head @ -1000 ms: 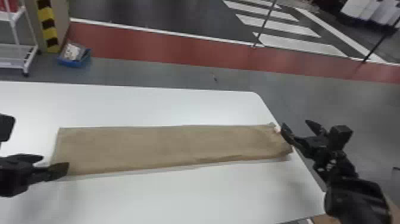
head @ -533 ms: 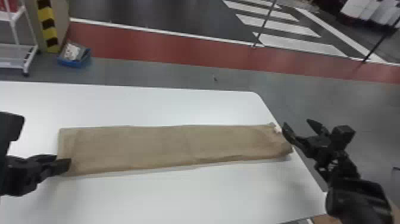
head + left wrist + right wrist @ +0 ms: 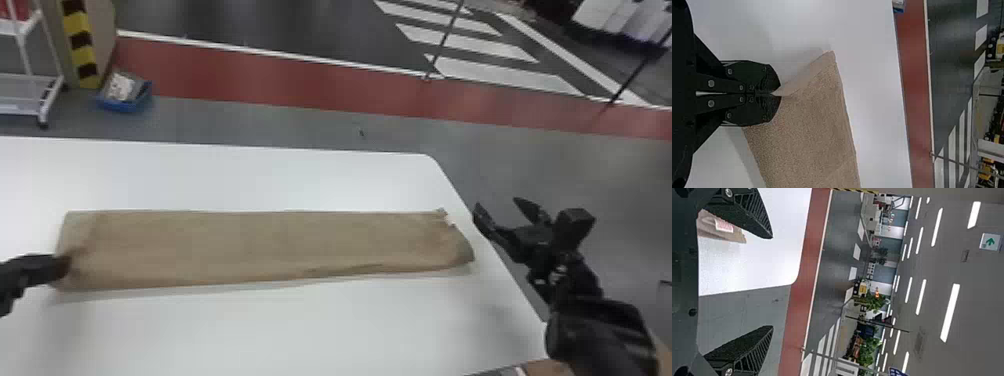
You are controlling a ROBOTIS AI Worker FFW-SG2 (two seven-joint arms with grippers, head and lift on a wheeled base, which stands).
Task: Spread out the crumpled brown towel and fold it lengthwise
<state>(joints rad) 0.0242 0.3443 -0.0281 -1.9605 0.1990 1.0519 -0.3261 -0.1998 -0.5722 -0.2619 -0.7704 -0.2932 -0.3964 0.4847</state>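
Brown towel [image 3: 260, 245] lies as a long strip on the white table [image 3: 300, 330], its left end clamped by the left gripper [image 3: 64, 267], partly cut off in the head view. The right gripper [image 3: 497, 205], released, is near the opposite end.

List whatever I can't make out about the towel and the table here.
- Lower layers of the brown towel: head view, hidden under its top layer.
- Cloth right behind the fingertips of the left gripper: left wrist view, covered by the fingers.
- Print on the label: right wrist view, too small.
- Left end of the table: head view, cut off by the left edge.
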